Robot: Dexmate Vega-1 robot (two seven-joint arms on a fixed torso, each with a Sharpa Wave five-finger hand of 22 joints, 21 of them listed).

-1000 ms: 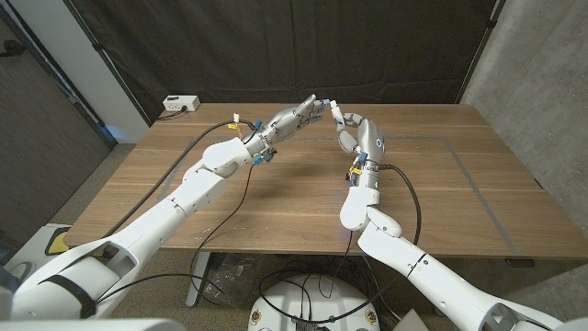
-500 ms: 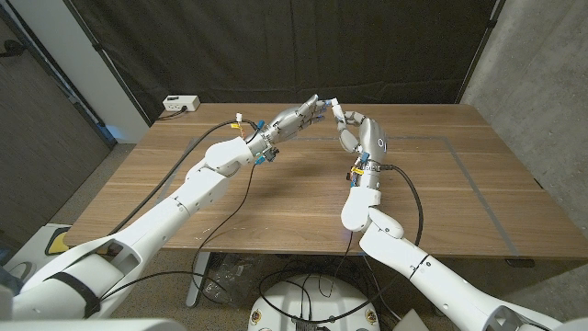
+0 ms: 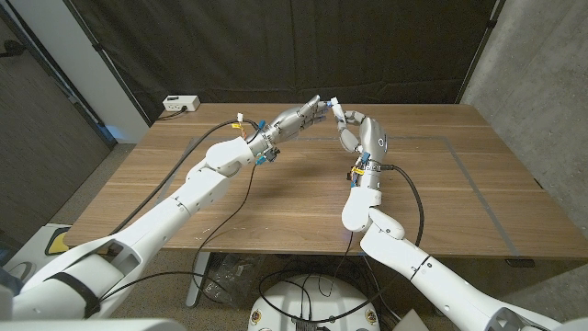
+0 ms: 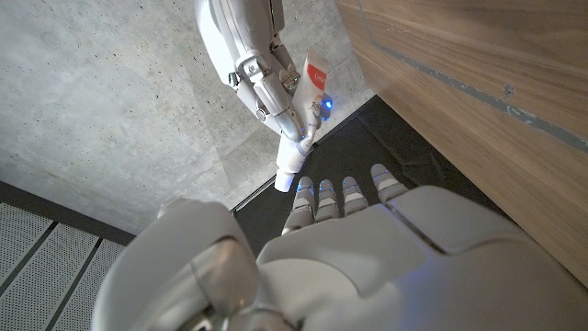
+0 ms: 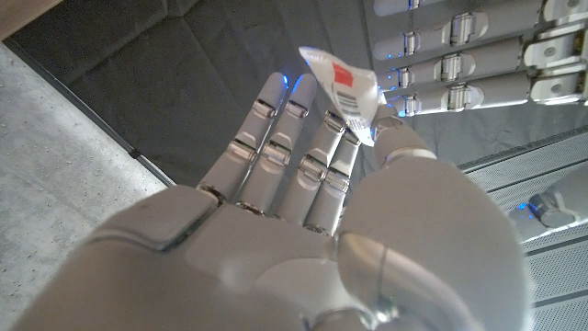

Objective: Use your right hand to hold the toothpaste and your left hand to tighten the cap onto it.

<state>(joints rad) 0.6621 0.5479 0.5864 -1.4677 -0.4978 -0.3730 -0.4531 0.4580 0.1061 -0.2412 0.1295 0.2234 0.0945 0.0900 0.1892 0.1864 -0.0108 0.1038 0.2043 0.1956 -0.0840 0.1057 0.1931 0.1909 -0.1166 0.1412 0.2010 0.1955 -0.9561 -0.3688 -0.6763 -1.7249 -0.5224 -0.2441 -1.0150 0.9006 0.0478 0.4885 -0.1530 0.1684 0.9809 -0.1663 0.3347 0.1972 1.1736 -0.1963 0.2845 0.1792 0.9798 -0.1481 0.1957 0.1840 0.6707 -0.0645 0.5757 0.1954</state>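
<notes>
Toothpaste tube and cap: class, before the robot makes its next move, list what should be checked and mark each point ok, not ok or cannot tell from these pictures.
1. Right robot hand holds the toothpaste tube: ok, the tube sits between its fingers above the table.
2. Cap is on the tube's tip: ok, a white cap shows at the end.
3. Cap points at the left robot hand: ok.
4. Left fingertips grip the cap: cannot tell; they are right beside it, contact unclear.
5. Cap fully tightened: cannot tell.
</notes>
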